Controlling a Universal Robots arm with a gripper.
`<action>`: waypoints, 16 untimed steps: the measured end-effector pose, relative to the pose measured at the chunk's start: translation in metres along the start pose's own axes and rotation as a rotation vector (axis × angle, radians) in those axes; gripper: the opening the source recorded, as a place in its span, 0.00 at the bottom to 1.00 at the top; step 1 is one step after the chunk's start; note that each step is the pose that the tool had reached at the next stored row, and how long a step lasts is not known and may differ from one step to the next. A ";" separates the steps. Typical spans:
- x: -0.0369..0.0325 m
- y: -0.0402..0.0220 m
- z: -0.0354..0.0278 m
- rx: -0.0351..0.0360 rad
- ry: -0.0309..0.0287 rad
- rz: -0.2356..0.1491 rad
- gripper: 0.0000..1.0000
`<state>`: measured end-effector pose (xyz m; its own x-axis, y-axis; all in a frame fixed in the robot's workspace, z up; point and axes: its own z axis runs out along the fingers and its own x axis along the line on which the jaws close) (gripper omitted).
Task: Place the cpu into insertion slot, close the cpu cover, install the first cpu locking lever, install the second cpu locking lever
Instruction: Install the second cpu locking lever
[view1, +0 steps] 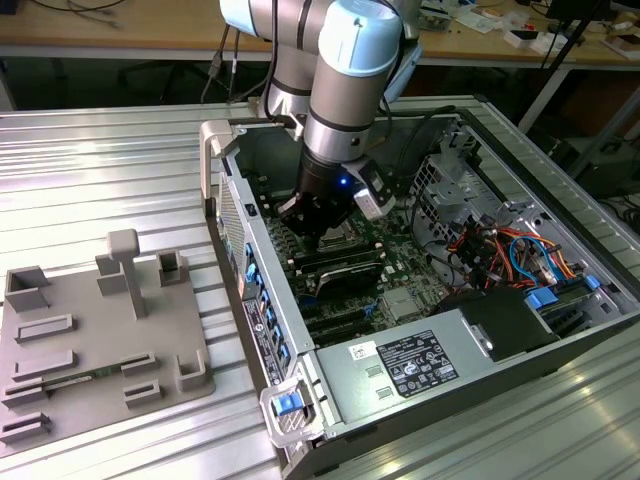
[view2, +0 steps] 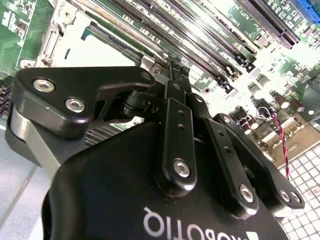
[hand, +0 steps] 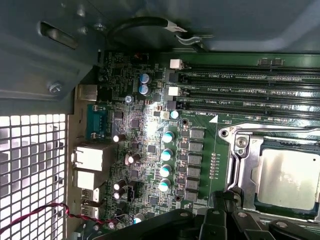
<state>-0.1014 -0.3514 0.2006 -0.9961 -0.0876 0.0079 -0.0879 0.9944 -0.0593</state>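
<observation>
The arm reaches down into the open computer case (view1: 330, 400), which lies on its side on the metal table (view1: 90, 160). The claw (view1: 315, 238) hangs low over the green board (hand: 150, 130), just above the socket area and beside the long black memory slots (hand: 250, 90).

In the first wrist view the cpu (hand: 287, 177) sits in the insertion slot (hand: 255, 202), its silver-grey top facing up. The cpu cover (hand: 247, 150) lies flat around the cpu, so the chip shows through the centre window. The black links of the claw are just beside the cover's near edge.

In the second wrist view the fingers (view2: 172, 90) are pressed together, so the claw is closed, and I see nothing between them. Their tip is just next to the cover's corner; whether it touches I cannot tell.

A grey fixture tray (view1: 100, 340) lies on the table, well apart from the case.
</observation>
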 end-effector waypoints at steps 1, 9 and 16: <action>0.0000 0.0000 0.0002 -0.0006 0.0000 0.000 0.11; 0.0013 -0.0009 0.0050 -0.0020 0.0033 -0.002 0.11; 0.0062 -0.0062 -0.0028 0.0143 0.0212 -0.003 0.11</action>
<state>-0.1070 -0.3580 0.2038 -0.9956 -0.0896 0.0293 -0.0915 0.9931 -0.0735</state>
